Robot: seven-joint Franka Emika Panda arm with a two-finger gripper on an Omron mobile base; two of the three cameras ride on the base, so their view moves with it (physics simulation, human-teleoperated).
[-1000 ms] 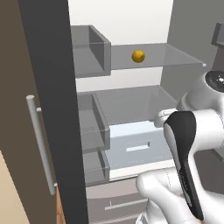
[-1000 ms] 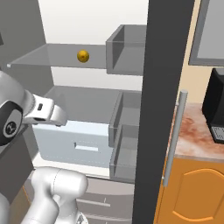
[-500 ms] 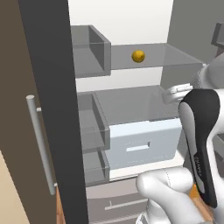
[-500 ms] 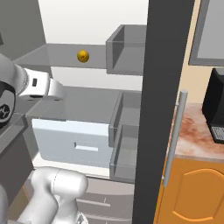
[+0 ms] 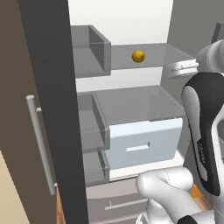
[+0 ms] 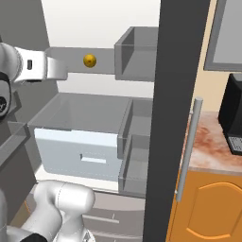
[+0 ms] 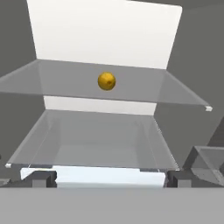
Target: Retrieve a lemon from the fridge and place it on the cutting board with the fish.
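- Lemon (image 7: 106, 81) sits on the fridge (image 5: 131, 26) upper glass shelf (image 7: 52, 81), at 12 o'clock from the end effector (image 7: 109, 178).
- End effector fingers spread wide, holding nothing.

Colours inside the open fridge

The lemon (image 7: 106, 81) is yellow-orange on a grey glass shelf (image 7: 65, 83); the fridge (image 5: 48, 87) has dark grey doors, a white back wall and a pale blue-white drawer (image 5: 144, 142). The cabinet (image 6: 208, 208) is orange, the counter (image 6: 208, 142) reddish-brown speckled, the coffee machine (image 6: 234, 118) black.
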